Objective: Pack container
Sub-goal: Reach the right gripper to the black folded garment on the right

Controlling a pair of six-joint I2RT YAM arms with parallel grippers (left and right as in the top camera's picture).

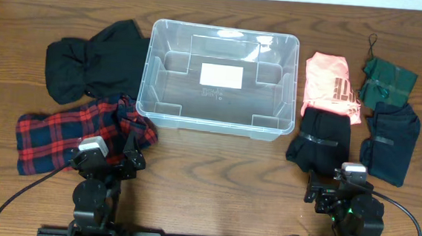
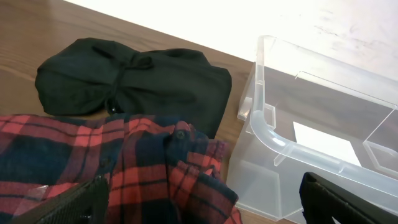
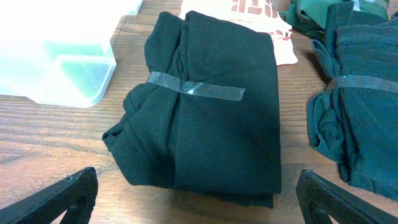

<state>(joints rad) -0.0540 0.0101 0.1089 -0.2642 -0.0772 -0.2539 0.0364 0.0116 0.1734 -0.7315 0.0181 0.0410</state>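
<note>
A wooden table (image 1: 214, 178) is seen with a clear container (image 1: 219, 107) set at its far middle. To the left, a black garment (image 1: 92, 61) and a nearer plaid shirt (image 1: 68, 134) are laid. To the right, a pink shirt (image 1: 331, 85), a taped black bundle (image 1: 320, 139), a green bundle (image 1: 387, 82) and a navy bundle (image 1: 390, 142) are placed.

The container (image 1: 222, 80) is a clear rectangular plastic bin with rounded corners and a thick rim, sitting upright and open at upper centre of the overhead frame on the worktop (image 1: 214, 185). A white label shows on its bottom; nothing lies inside.
</note>
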